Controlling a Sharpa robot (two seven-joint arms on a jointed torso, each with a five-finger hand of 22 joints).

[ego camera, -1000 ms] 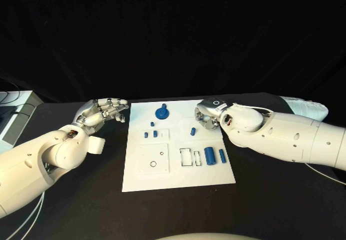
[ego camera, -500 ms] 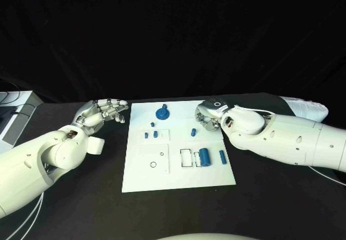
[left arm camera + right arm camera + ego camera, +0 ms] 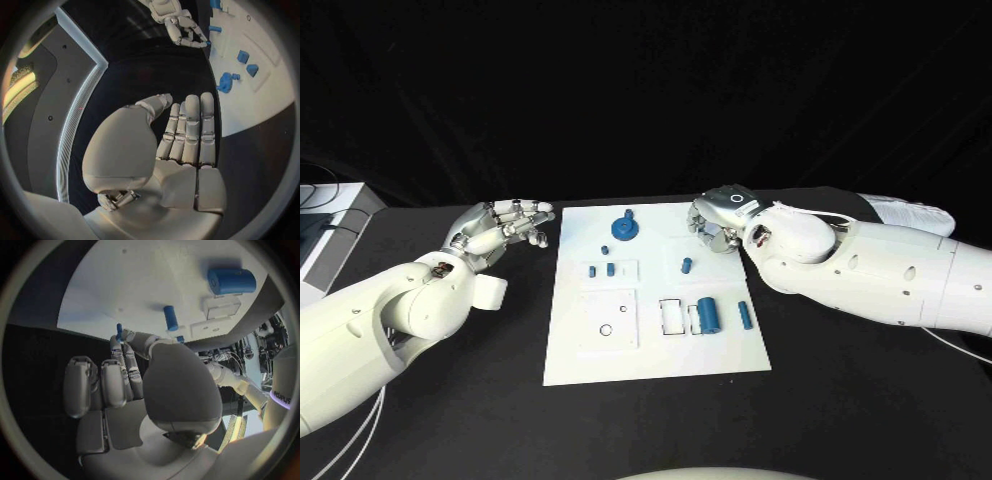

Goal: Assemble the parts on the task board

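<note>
The white task board (image 3: 661, 345) lies in the middle of the black table. On it are a round blue part (image 3: 626, 226) at the far end, several small blue pegs (image 3: 687, 264), a thick blue cylinder (image 3: 710, 314) and a slimmer one (image 3: 744, 314). My right hand (image 3: 714, 228) hovers over the board's far right corner. In the right wrist view its thumb and a finger pinch a small blue pin (image 3: 119, 332). My left hand (image 3: 502, 225) hangs off the board's far left corner, holding nothing, fingers straight (image 3: 187, 130). The round part (image 3: 226, 82) is to their right.
A pale grey device (image 3: 326, 235) with cables sits at the table's left edge. A white object (image 3: 906, 208) lies behind my right arm. Rectangular slots (image 3: 672, 315) and a small ring hole (image 3: 606, 328) mark the board's near half.
My right hand has drifted slightly toward the board's far edge. The thick cylinder lies a little closer to the slots. The left hand has barely moved.
</note>
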